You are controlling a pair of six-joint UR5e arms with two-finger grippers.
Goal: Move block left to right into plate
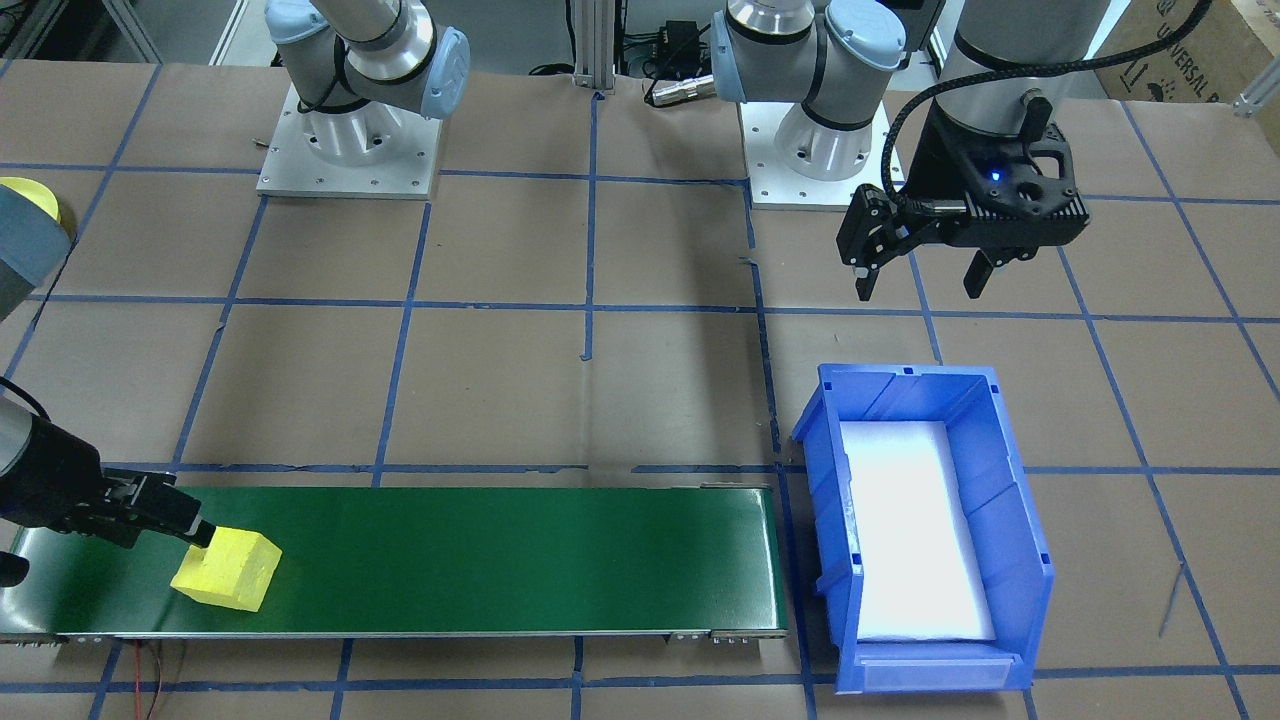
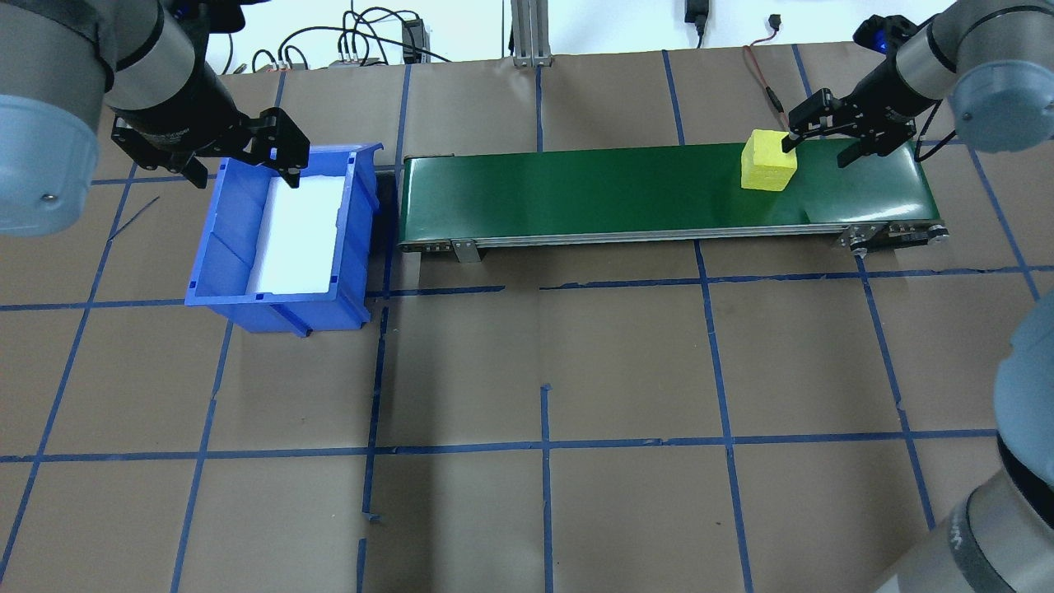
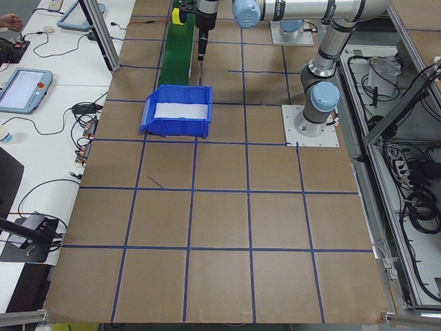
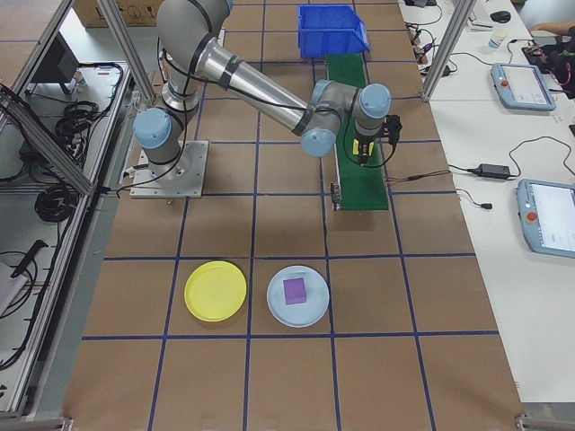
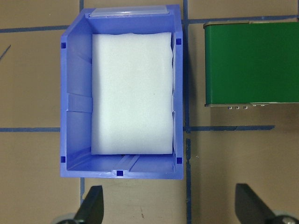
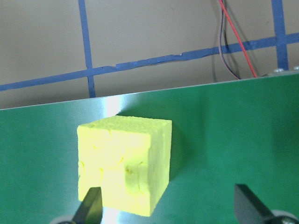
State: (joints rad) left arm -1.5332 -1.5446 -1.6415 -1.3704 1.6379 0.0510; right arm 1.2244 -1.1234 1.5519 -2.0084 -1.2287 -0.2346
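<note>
**Block on belt, not yet gripped; plate far off**

The yellow block [image 1: 226,569] is seen lying on the green conveyor belt [image 1: 480,560], at the lower left of the front-facing view. The right gripper [image 2: 823,142] is set at the block with jaws spread wide; one finger [image 2: 792,142] appears to touch the block's edge, and nothing is held. Judged early: lifting, carrying and placing remain.

The yellow plate [image 4: 215,290] sits bare on the tabletop [image 4: 287,224], lower left in the right-side view, well apart from the belt. Beside it a pale plate [image 4: 297,295] carries a purple cube [image 4: 295,291].

The left gripper [image 1: 920,272] hangs open near the blue bin [image 1: 925,520], holding nothing. No obstruction is seen between belt and plate.
</note>
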